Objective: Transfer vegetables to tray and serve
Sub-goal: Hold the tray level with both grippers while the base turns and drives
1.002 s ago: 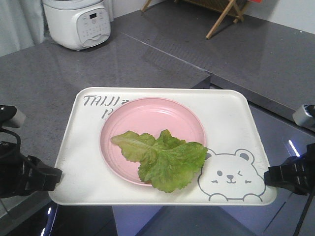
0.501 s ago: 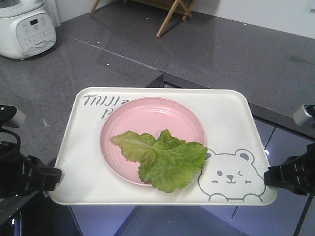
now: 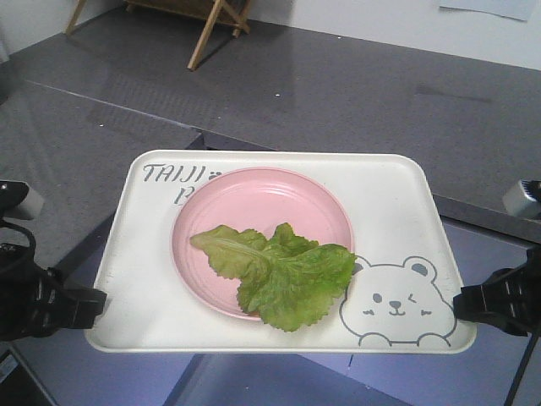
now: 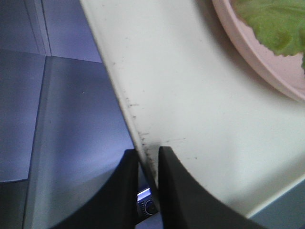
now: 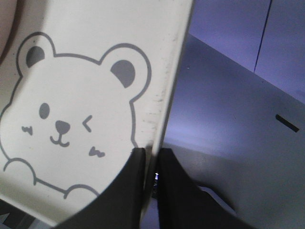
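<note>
At the far left, the left gripper [image 3: 89, 303] pinched the left rim of the tray [image 3: 389, 203]. In the left wrist view its two dark fingers [image 4: 125, 177] sat one on each side of the rim, pressed tight against it. The tray was cream-white, and its grey lettering [image 3: 173, 175] at the far-left corner was partly hidden by the pink plate [image 3: 254, 199]. The plate stood left of the tray's centre. The lettuce leaf [image 3: 283, 275] lay in the plate's near half. Its pale rib pointed left, and its ruffled right end spilled over the plate's rim onto the tray, touching the bear drawing [image 3: 393, 304]. The bear filled the near-right corner. Further right, the right gripper [image 3: 467, 306] clamped the tray's right rim. The right wrist view showed its fingers [image 5: 136, 164] closed on the edge just beside the bear's cheek.

The tray's near edge hung over a glossy bluish surface [image 3: 279, 385]. Beyond its far edge lay a broad grey countertop [image 3: 363, 93], and wooden legs [image 3: 211, 25] stood well apart at the back left. Both side rims carried small dark scuffs near the fingers.
</note>
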